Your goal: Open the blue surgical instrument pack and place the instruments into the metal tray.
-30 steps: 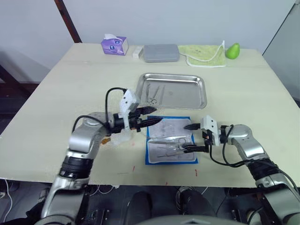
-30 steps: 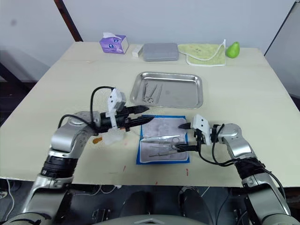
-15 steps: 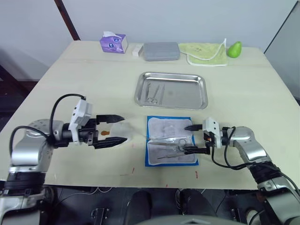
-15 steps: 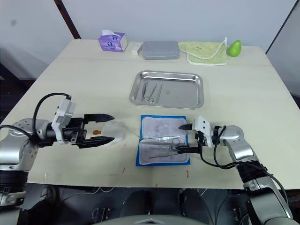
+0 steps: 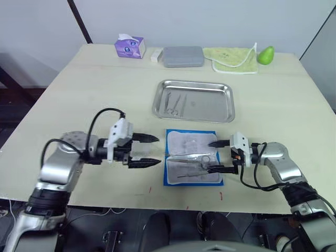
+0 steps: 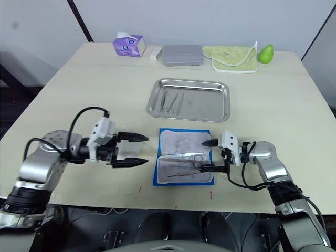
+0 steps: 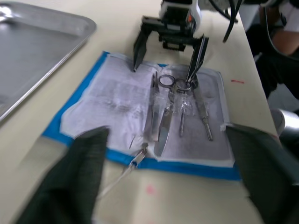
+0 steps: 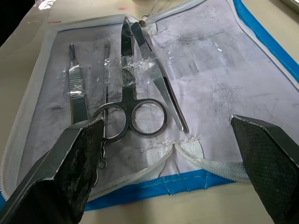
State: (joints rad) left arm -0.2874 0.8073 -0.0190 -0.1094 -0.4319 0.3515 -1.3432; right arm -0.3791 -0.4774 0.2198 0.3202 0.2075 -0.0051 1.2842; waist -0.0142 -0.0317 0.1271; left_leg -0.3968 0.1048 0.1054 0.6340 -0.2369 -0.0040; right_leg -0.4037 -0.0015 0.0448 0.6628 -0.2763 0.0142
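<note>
The blue surgical instrument pack (image 5: 192, 157) lies opened flat near the table's front edge, whitish lining up. Several instruments (image 8: 140, 109), scissors and forceps among them, rest on the lining under clear tape. My right gripper (image 5: 211, 156) is open at the pack's right edge, its fingers either side of the scissors' rings. My left gripper (image 5: 156, 150) is open just left of the pack, holding nothing. The metal tray (image 5: 210, 107) sits behind the pack with three instruments (image 5: 173, 102) in its left part.
A clear plastic scrap (image 6: 126, 152) lies on the table under my left fingers. Along the far edge stand a purple tissue box (image 5: 129, 47), a grey case (image 5: 182, 56), a green cloth (image 5: 234, 59) and a green pear (image 5: 266, 54).
My left gripper left the pack's upper left corner, drew back to the left and opened, then came back right to the pack's left edge. My right gripper has hardly moved.
</note>
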